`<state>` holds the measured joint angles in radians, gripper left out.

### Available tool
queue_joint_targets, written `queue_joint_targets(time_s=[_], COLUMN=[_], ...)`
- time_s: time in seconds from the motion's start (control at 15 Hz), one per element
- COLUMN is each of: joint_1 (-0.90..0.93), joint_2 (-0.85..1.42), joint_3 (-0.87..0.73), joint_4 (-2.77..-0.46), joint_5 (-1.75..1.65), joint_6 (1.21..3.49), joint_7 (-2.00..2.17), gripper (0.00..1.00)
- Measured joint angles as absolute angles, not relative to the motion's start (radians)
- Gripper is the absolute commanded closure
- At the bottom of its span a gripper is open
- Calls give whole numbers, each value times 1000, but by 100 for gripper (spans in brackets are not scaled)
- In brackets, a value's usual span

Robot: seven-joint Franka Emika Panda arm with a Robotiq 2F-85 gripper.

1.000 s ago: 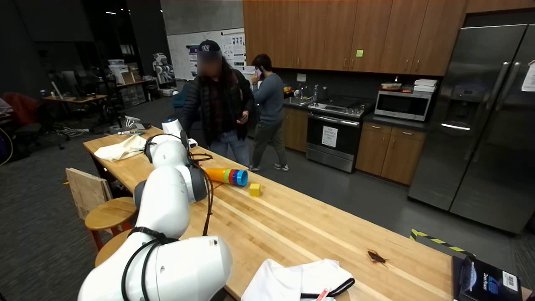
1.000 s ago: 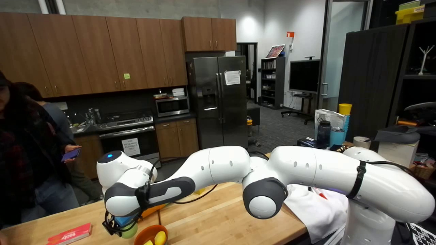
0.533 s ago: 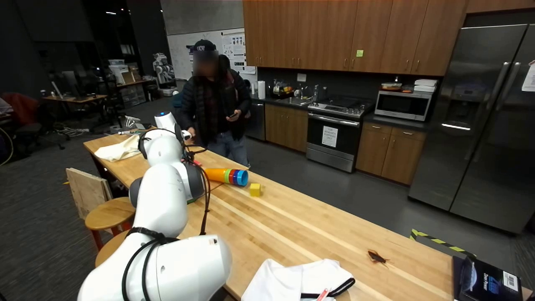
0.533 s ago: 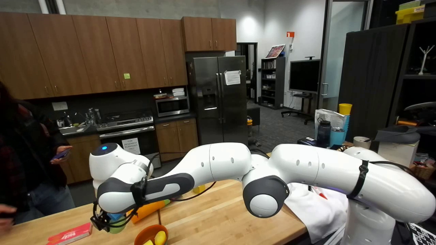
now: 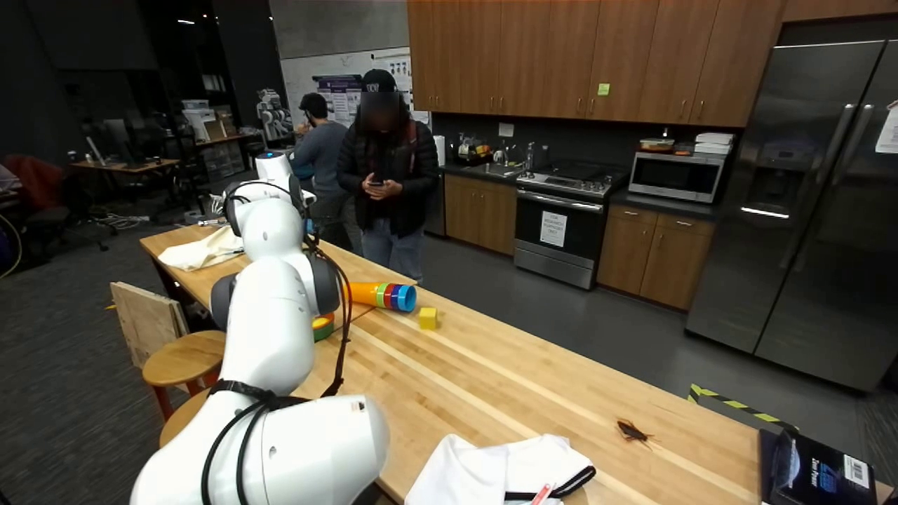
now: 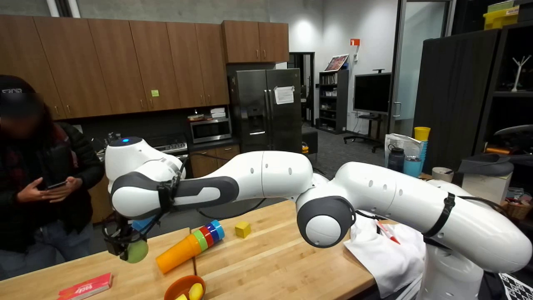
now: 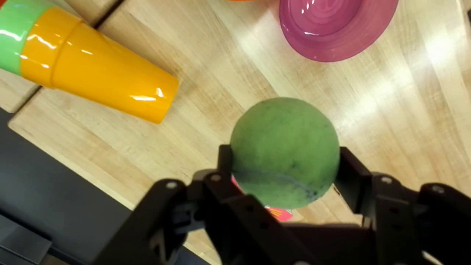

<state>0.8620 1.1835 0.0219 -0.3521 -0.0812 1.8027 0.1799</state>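
Observation:
In the wrist view my gripper (image 7: 285,160) is shut on a dull green ball (image 7: 285,147), one finger pressed to each side. An exterior view has the ball (image 6: 138,251) hanging over the table under the wrist; elsewhere the arm hides it. Below lies a row of nested cups (image 7: 110,70), orange, green, red and blue, on its side. A pink plate (image 7: 327,51) shows at the top of the wrist view. An orange-brown bowl (image 6: 175,288) holds yellow pieces. Partly covered by ball and gripper is a red box (image 7: 281,214), seen whole as the red box (image 6: 85,287).
A yellow cube (image 6: 242,229) sits beyond the cups. A white cloth (image 5: 491,470) with a red pen lies near the arm's base, and a dark insect-like object (image 5: 633,431) beyond it. A person with a phone (image 6: 56,185) stands at the table's far edge.
My arm has risen with the green ball, lifting it higher over the table and slightly away from the bowl. Cups and cube are now uncovered. The people behind have shifted.

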Motion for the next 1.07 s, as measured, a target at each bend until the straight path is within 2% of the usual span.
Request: queue_joint_targets(time_s=[1.07], joint_1=[818], joint_2=[1023], joint_3=[-79], joint_4=[-353], joint_5=[-205], joint_6=[1528], joint_7=[220], gripper=[58])
